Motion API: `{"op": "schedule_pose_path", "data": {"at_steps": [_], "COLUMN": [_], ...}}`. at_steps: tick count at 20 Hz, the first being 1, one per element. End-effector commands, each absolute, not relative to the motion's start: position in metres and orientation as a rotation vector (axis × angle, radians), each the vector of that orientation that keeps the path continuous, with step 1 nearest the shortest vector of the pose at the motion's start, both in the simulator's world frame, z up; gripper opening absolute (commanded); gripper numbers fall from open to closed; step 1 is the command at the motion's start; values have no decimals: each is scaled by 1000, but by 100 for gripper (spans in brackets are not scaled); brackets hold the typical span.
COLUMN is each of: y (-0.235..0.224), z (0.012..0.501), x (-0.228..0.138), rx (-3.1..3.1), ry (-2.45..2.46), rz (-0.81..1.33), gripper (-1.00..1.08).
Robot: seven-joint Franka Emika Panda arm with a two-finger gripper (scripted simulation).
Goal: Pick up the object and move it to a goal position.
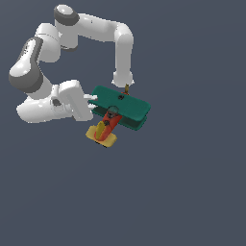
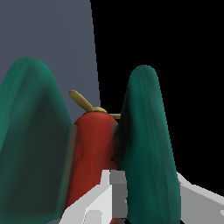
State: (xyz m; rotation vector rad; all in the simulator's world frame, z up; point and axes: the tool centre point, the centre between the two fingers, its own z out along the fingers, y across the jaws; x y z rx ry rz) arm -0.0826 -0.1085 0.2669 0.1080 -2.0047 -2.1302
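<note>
our white two-fingered gripper (image 1: 94,102) is clamped on one teal-green wing of the small toy biplane (image 1: 117,113), a red-orange body with yellow tail and propeller, which juts straight out from our fingertips (image 2: 111,192), seemingly lifted. in the wrist view one finger sits between the two wings, the other outside. we hold it only near the wing's end, so we judge a quick swing could twist or slip it loose.
</note>
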Motion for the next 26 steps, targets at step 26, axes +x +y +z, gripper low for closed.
{"op": "schedule_pose_path", "data": {"at_steps": [26], "y": [-98], "z": [541], "x": [-105], "rx": [115], "ry": [-2003], "rz": [-2140], "gripper": [-100]}}
